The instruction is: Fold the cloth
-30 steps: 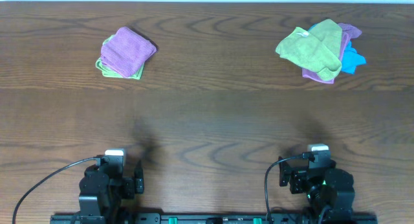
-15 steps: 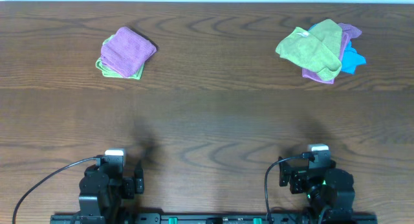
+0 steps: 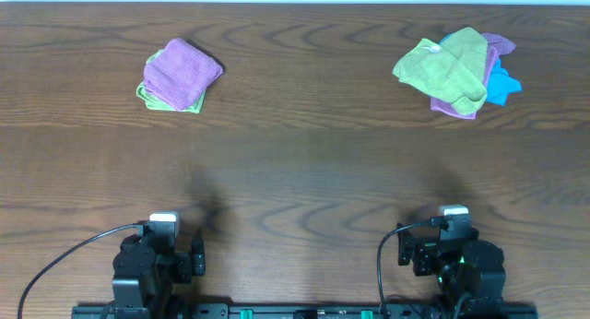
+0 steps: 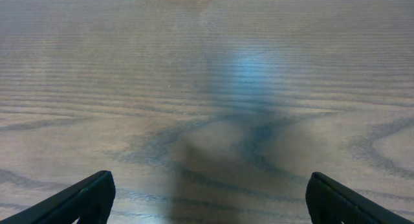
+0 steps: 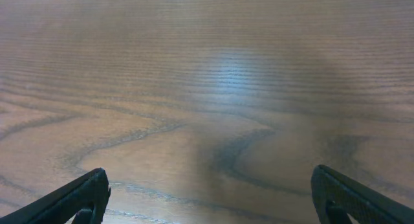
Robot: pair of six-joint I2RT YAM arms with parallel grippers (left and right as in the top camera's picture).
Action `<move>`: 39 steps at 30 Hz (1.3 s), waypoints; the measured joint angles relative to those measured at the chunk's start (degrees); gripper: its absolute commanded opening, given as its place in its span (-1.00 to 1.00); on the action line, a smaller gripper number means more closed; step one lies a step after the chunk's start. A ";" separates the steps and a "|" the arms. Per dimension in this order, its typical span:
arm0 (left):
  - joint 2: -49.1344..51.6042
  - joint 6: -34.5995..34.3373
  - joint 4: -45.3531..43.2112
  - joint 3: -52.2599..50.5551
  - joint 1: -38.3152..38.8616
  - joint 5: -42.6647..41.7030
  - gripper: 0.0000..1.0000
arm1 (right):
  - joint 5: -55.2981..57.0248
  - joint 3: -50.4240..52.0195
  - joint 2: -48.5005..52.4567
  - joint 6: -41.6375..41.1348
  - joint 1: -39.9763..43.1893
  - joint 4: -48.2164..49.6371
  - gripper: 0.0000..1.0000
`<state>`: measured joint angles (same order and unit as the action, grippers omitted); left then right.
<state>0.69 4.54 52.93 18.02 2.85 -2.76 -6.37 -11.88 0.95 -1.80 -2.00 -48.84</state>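
Note:
The cloth (image 3: 444,68) is a lime-green towel with a small white tag, lying crumpled on top of a heap at the far right of the table in the overhead view. My left gripper (image 3: 173,243) (image 4: 210,197) rests at the near left edge, open, with only bare wood between its fingers. At the near right edge my right gripper (image 3: 439,242) (image 5: 210,188) is likewise open and holds nothing. Both are far from the cloth, which neither wrist view shows.
Under the cloth lie a purple cloth (image 3: 498,46) and a bright blue cloth (image 3: 501,85). At the far left a folded purple cloth (image 3: 181,68) sits on a folded green one (image 3: 155,99). The dark wooden table (image 3: 304,162) lies between the piles and the arms.

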 measured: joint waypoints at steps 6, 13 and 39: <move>0.00 0.00 0.00 0.00 0.00 0.00 0.91 | 0.00 0.00 0.00 0.00 0.00 0.04 0.98; 0.00 0.00 0.02 0.00 0.00 0.00 0.91 | 0.00 -0.72 2.54 -2.08 0.04 1.77 0.99; -0.11 0.02 0.13 0.09 0.04 0.22 0.91 | 2.27 -74.88 89.09 -4.07 12.20 -5.70 0.98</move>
<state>0.58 4.56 53.06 18.11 2.90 -2.55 -4.10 -86.76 90.04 -5.87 10.20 -54.54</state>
